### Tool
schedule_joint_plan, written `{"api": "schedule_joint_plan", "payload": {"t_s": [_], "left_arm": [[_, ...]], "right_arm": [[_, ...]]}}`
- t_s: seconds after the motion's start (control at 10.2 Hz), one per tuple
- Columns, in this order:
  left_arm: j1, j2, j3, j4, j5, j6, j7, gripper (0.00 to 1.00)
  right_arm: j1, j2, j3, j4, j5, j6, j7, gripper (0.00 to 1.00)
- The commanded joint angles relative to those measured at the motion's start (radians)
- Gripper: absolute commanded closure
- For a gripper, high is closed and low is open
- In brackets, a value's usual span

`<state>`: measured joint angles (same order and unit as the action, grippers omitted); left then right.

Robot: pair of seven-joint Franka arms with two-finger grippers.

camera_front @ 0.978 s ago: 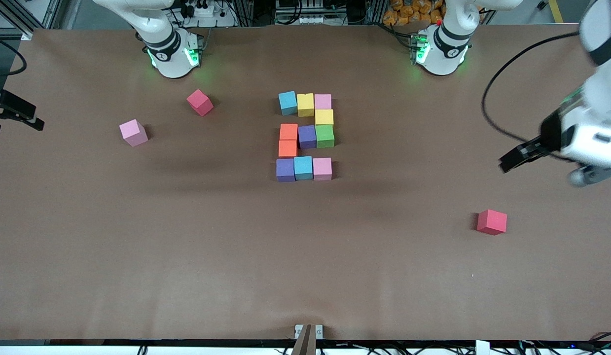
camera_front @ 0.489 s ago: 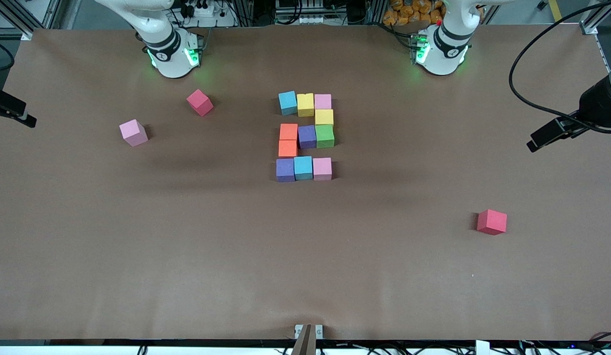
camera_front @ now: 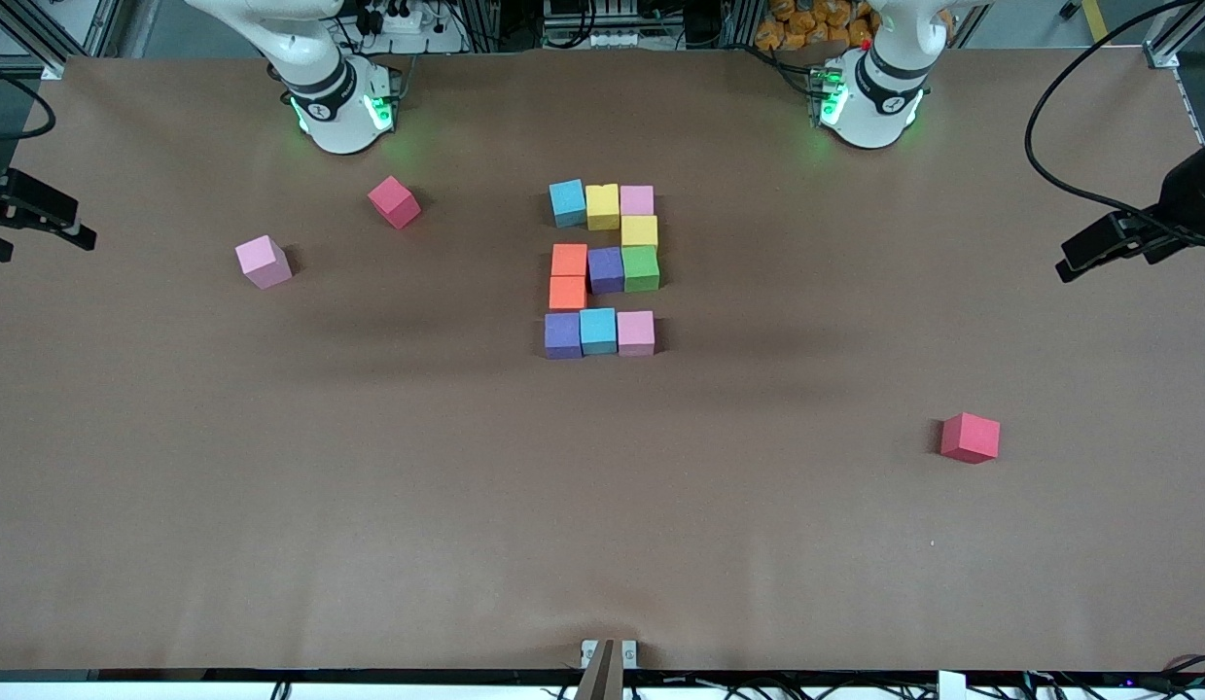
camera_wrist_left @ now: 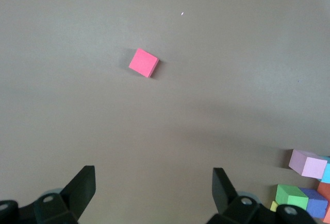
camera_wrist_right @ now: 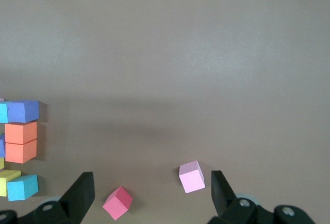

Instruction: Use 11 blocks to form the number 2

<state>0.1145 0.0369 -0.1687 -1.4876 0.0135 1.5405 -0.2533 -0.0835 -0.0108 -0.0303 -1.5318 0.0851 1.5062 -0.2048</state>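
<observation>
Holding the left gripper spread wide and empty over the table at the left arm's end, mid-height at the frame's edge. Keeping the right gripper equally wide and empty over the right arm's end. Showing the blocks touching in a 2 shape, centre frame. Leaving a loose pink cube and two red cubes well apart.

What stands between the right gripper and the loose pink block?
Nothing visible does. The right gripper is open at the right arm's end of the table; bare table lies between it and the loose pink block. The red cube sits past the block.
</observation>
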Motion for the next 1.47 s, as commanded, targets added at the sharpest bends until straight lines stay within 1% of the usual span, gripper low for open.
{"api": "schedule_joint_plan", "payload": {"t_s": [0.0,0.1,0.39,0.59,1.08,1.37], "left_arm": [[0.01,-0.04,-0.025,-0.034,0.02,0.01,0.078,0.0],[0.008,-0.04,-0.025,-0.034,0.016,0.01,0.086,0.0],[0.004,-0.037,-0.025,-0.023,0.003,0.01,0.085,0.0],[0.004,-0.037,-0.025,-0.022,-0.001,0.01,0.089,0.0],[-0.001,-0.037,-0.031,-0.023,-0.001,0.01,0.089,0.0],[0.007,-0.044,-0.048,-0.031,-0.009,0.004,0.091,0.0]], "right_arm": [[0.002,-0.008,0.003,0.01,-0.056,-0.021,-0.005,0.0],[0.005,-0.009,0.004,0.01,-0.079,-0.032,0.001,0.0],[0.002,-0.011,0.0,0.012,-0.094,-0.015,0.021,0.0],[0.005,-0.011,0.004,0.012,-0.096,-0.011,0.134,0.0],[0.004,-0.009,0.009,0.01,-0.094,-0.008,0.137,0.0],[0.002,-0.006,0.007,0.012,-0.084,-0.004,0.139,0.0]]}}
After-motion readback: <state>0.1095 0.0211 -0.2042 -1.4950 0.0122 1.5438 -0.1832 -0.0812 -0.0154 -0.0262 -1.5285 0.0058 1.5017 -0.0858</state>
